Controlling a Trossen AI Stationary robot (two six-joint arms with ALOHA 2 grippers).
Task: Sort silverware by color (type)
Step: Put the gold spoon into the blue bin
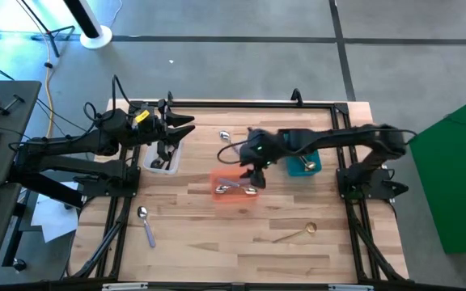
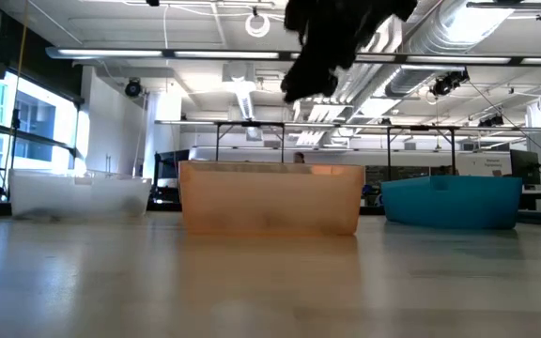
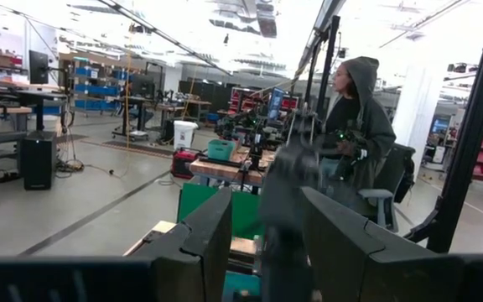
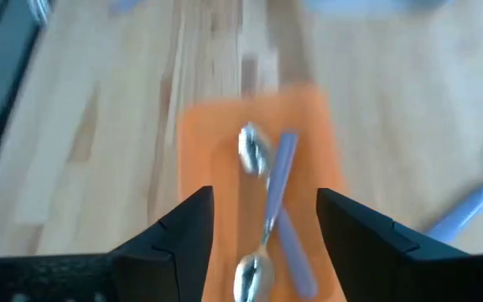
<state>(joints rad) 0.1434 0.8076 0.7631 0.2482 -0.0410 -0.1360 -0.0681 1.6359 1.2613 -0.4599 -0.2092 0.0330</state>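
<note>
Inside the orange bin (image 4: 258, 180), crossed lavender-handled spoons (image 4: 268, 210), hidden at table level.

High view looks straight down on the table (image 1: 241, 234); low view looks level across it. Both share the orange bin (image 1: 235, 187), which the right wrist view sees close, from above.

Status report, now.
Right gripper open above orange bin, two lavender-handled spoons inside. Left gripper open over clear bin. Nothing blocking.

The right gripper (image 1: 255, 176) hangs over the table's middle with its fingers (image 4: 183, 239) spread apart, while the left gripper (image 1: 186, 124) points level, fingers parted.
</note>
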